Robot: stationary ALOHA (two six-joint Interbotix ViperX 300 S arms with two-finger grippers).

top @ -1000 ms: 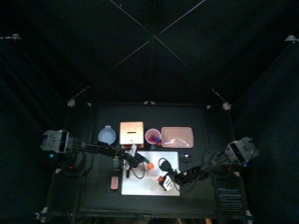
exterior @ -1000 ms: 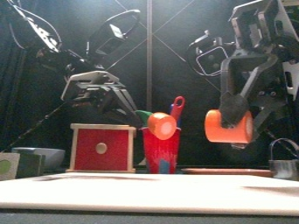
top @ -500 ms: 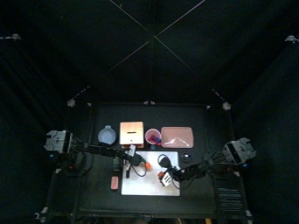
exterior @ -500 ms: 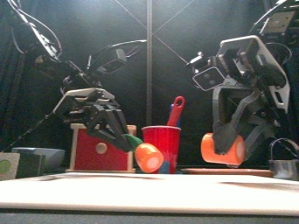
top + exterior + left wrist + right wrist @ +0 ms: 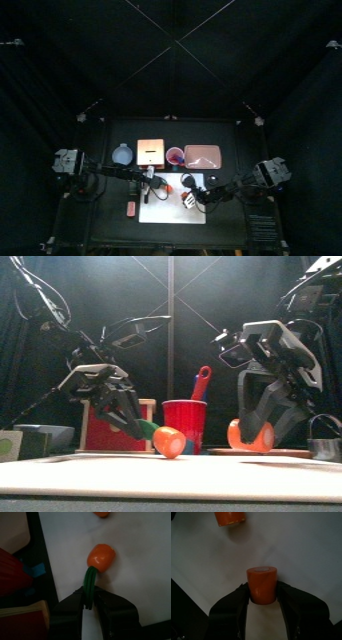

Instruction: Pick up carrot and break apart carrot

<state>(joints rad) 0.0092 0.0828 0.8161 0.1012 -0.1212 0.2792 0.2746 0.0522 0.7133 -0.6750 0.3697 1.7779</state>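
- Left gripper [image 5: 92, 612]: jaws stand parted around the green stem; whether they still pinch it cannot be told.
- The carrot is in two pieces. The rounded top piece [image 5: 101, 556] with its green stem [image 5: 88, 587] lies on the white board [image 5: 143, 557], just ahead of the left jaws.
- Right gripper [image 5: 263, 607]: jaws are closed on the cylindrical bottom piece [image 5: 262, 584], which lies on its side between them over the board.
- Change: a second ago both pieces were held high in the front view, level with the red cup [image 5: 185, 416]; now both sit low at board level, top piece [image 5: 168, 441] and bottom piece [image 5: 249, 436] well apart.
- The left jaws have widened since then; the right jaws are unchanged.
- Edges: the top piece lies near the board's border beside the black table [image 5: 40, 562]; bare board remains between the two pieces.
- The top piece lies on the board beyond the right gripper, apart from it.
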